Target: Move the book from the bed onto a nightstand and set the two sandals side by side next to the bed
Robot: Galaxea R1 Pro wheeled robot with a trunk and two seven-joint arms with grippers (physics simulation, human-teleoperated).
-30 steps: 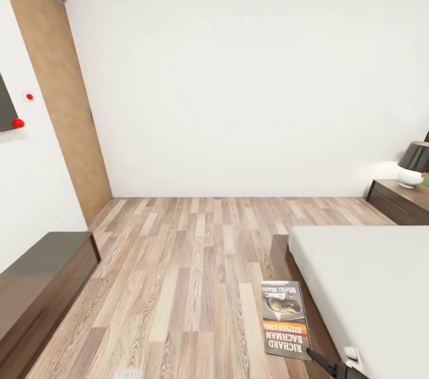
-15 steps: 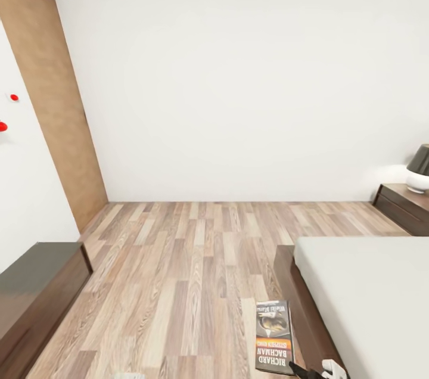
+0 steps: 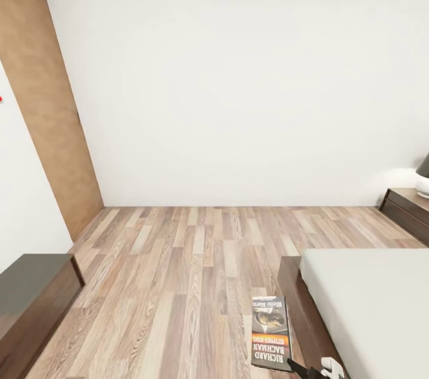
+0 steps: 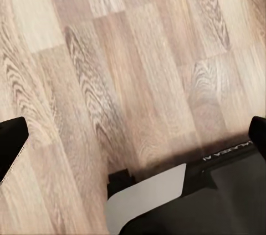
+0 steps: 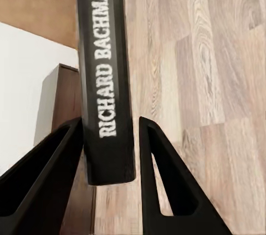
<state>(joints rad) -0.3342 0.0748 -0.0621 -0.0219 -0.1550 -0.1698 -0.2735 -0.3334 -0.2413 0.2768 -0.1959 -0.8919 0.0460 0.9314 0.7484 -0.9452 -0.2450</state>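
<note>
Book [image 5: 106,80] sits spine-out between the right fingers [image 5: 83,157], which clamp it above the wood floor [image 3: 179,283], just beside the bed [image 3: 369,301]. Left fingers [image 4: 11,146] spread wide apart over floorboards. Nightstand [image 3: 408,212] stands well beyond.

Head view: I have the bed [image 3: 369,301] at lower right, its foot end toward the open floor [image 3: 196,266]. The nightstand [image 3: 408,212] stands behind the bed against the far wall [image 3: 238,81], a lamp [image 3: 423,179] on top of it at the frame's right edge. Long low cabinet [image 3: 33,301] sits at lower left along the left wall; the door [image 3: 47,117] is behind it, near the corner. The book [image 3: 271,333] is held over the floor just left of the bed's frame, the right gripper [image 3: 316,369] at its near end. In the right wrist view the book's spine [image 5: 108,74] sits between the two fingers [image 5: 160,179], the cabinet beyond it.
</note>
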